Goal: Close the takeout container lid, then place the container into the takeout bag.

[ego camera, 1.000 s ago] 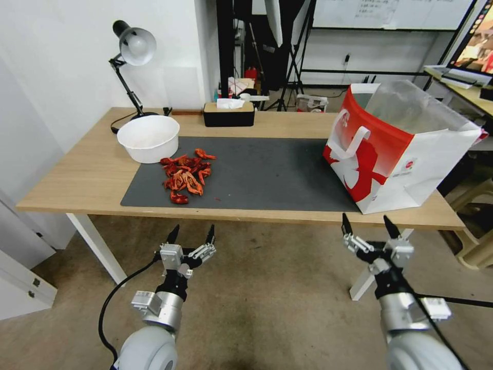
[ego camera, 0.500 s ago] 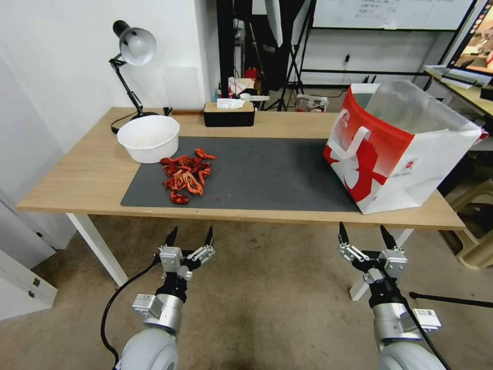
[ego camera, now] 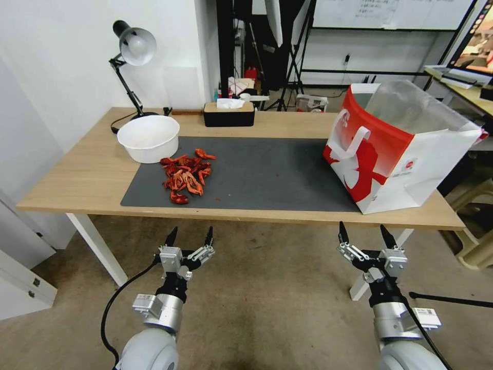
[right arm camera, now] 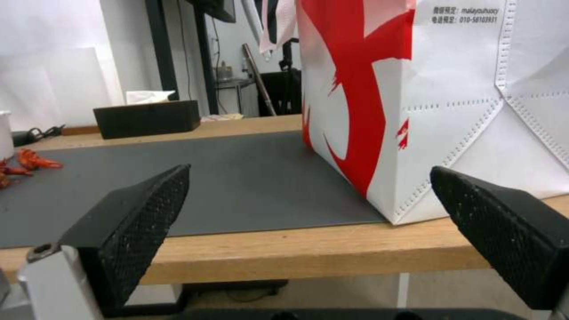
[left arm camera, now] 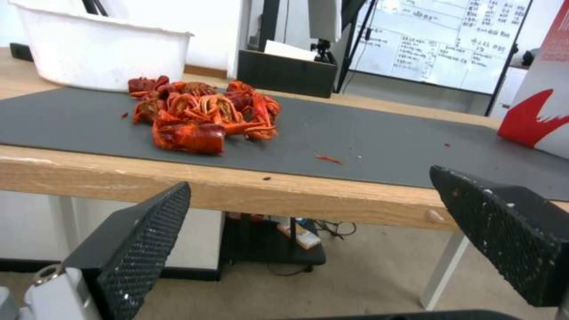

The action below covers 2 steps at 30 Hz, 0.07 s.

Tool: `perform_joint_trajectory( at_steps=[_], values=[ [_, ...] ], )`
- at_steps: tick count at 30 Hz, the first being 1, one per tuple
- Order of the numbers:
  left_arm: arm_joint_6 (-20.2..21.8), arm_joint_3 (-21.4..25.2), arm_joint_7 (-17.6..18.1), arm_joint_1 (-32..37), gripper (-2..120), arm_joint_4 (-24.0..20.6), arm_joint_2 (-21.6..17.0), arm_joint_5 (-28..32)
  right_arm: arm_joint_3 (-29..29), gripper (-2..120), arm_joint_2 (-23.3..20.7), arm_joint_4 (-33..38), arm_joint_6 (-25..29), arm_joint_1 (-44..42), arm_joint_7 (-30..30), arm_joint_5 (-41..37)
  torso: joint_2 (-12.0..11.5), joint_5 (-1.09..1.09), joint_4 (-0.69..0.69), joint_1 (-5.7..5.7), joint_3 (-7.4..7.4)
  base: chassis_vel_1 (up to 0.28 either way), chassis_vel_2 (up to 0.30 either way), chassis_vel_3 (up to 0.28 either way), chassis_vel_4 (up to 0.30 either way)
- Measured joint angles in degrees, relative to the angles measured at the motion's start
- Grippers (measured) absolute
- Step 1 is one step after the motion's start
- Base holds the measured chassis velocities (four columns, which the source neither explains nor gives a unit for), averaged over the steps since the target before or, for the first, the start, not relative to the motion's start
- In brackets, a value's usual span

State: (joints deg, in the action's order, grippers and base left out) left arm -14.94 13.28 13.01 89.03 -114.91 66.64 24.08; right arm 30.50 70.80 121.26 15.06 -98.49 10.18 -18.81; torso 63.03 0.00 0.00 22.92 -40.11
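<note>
Looking down from the head camera, I have both arms held low in front of the table [ego camera: 92, 180], below its front edge and short of anything on it. My left gripper [ego camera: 189, 235] sits under the left half of the mat with its jaws spread wide and nothing between them; the left wrist view confirms it, both black pads apart with only the table edge and the pile of red crayfish shells [left arm camera: 202, 113] beyond. My right gripper [ego camera: 362, 232] is in the same posture below the takeout bag [ego camera: 395, 149], jaws wide and empty, and its wrist camera looks straight at the bag's red-and-white side. The bag stands upright on the right end of the dark mat [ego camera: 267, 174], mouth open, silver lining visible. I cannot find the container or its lid anywhere on the table: what I see is a white bowl [ego camera: 149, 137], the shells, a black tissue box [ego camera: 228, 114] and a desk lamp [ego camera: 131, 56]. The container may already be inside the bag, but the bag's interior is hidden from me, so I cannot confirm that. I judge either the job is finished and the arms are parked, or it has not begun.
</note>
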Motion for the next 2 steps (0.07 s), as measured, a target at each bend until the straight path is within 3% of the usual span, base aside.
perform_joint_trajectory(
  at_steps=[2],
  values=[
    [0.0,0.0,0.0,0.0,100,0.0,0.0,0.0,0.0,100,0.0,0.0,0.0,0.0,0.0,0.0,0.0,0.0,0.0,0.0,0.0,0.0,0.0,0.0,0.0]
  ],
)
